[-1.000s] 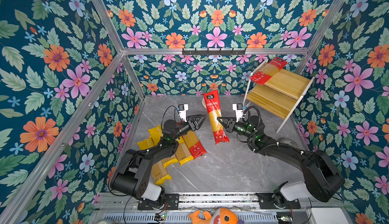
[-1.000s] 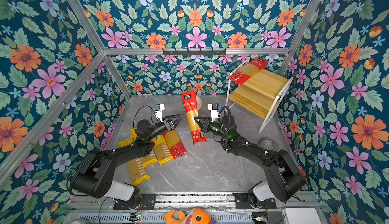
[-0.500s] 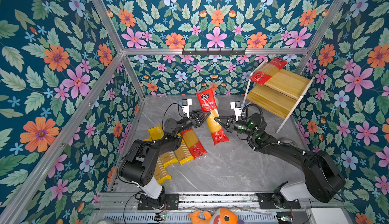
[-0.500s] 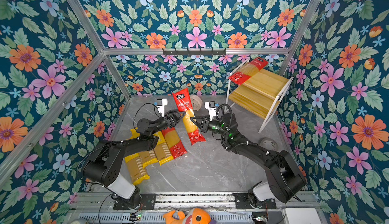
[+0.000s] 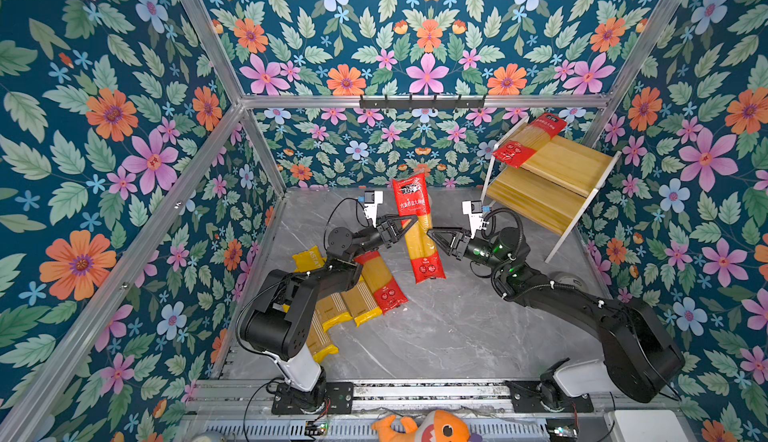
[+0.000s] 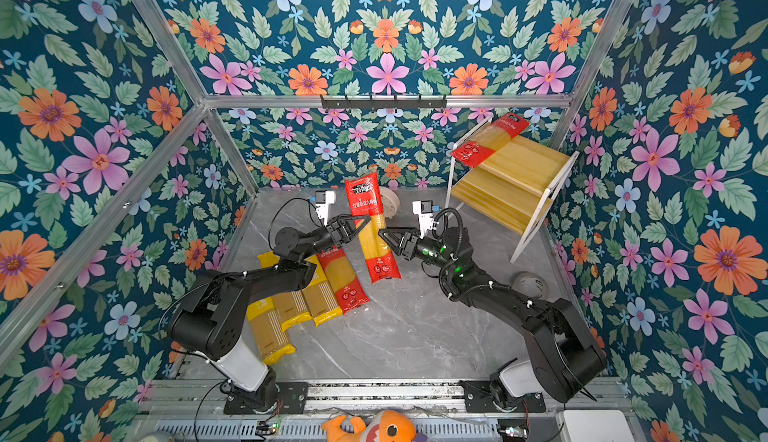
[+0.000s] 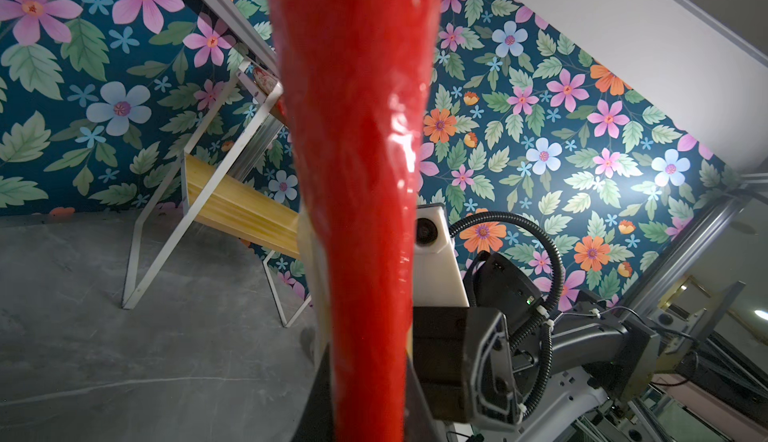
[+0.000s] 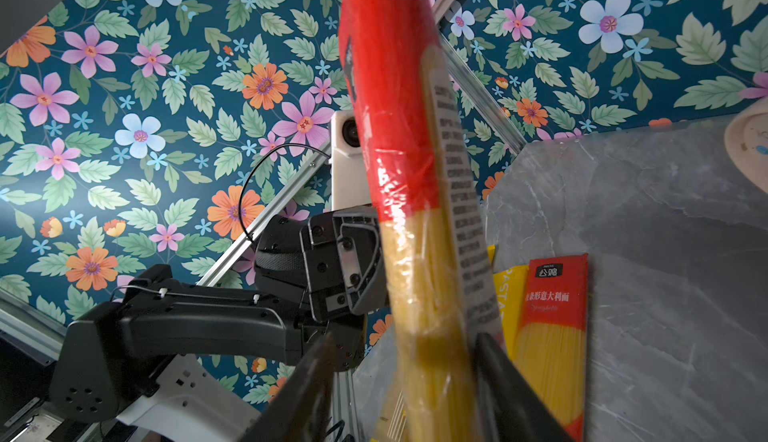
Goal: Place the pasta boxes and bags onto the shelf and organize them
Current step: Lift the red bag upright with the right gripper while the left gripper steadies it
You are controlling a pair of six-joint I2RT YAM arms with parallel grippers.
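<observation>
Nearest me, the spare red and yellow spaghetti packets [image 5: 376, 284] lie on the grey marble tabletop [image 5: 457, 328]. Beyond them my left pincer [image 5: 413, 220] is clamped tight on the long red spaghetti packet with a clear middle [image 5: 423, 249], held upright. The right pincer [image 5: 431, 234] stands apart beside it. A second ago the roles were reversed. It looks light, with slick film and brittle strands, so I'd grip mid-length. The two-tier wooden shelf in a white metal frame [image 5: 573, 164] waits beyond.

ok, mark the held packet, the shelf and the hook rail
held packet [image 5: 417, 244]: a top view, clear middle
shelf [image 5: 573, 161]: a top view, bare part of upper board
hook rail [image 5: 422, 102]: a top view, bar's middle
</observation>
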